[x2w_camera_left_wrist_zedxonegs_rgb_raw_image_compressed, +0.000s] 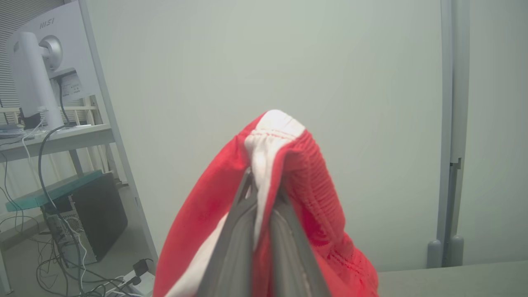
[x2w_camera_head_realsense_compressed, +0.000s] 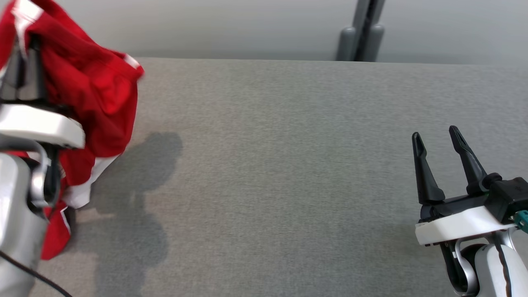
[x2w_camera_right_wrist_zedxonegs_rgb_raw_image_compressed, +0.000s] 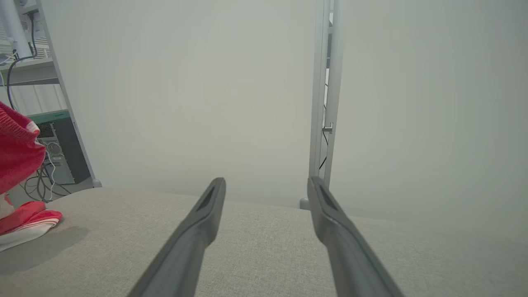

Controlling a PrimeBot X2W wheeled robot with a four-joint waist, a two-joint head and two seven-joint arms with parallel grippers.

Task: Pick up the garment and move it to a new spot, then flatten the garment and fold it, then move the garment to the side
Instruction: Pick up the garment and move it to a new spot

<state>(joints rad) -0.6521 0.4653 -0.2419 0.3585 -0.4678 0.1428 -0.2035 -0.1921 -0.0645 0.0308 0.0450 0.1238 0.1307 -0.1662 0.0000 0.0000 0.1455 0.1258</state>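
The garment (x2w_camera_head_realsense_compressed: 95,90) is red with white trim and hangs bunched at the far left of the grey fabric table (x2w_camera_head_realsense_compressed: 288,165). My left gripper (x2w_camera_head_realsense_compressed: 25,39) is raised there, shut on the garment. In the left wrist view the fingers (x2w_camera_left_wrist_zedxonegs_rgb_raw_image_compressed: 264,187) pinch the white-and-red ribbed waistband (x2w_camera_left_wrist_zedxonegs_rgb_raw_image_compressed: 276,128). The garment's lower end (x2w_camera_right_wrist_zedxonegs_rgb_raw_image_compressed: 24,222) still rests on the table surface. My right gripper (x2w_camera_head_realsense_compressed: 435,134) stands open at the lower right, well above the table, nothing between its fingers (x2w_camera_right_wrist_zedxonegs_rgb_raw_image_compressed: 206,214).
A pale wall and a grey post (x2w_camera_head_realsense_compressed: 363,33) stand behind the table's far edge. Beyond the table's left end are a desk with a monitor (x2w_camera_left_wrist_zedxonegs_rgb_raw_image_compressed: 37,62), a computer tower (x2w_camera_left_wrist_zedxonegs_rgb_raw_image_compressed: 99,210) and floor cables.
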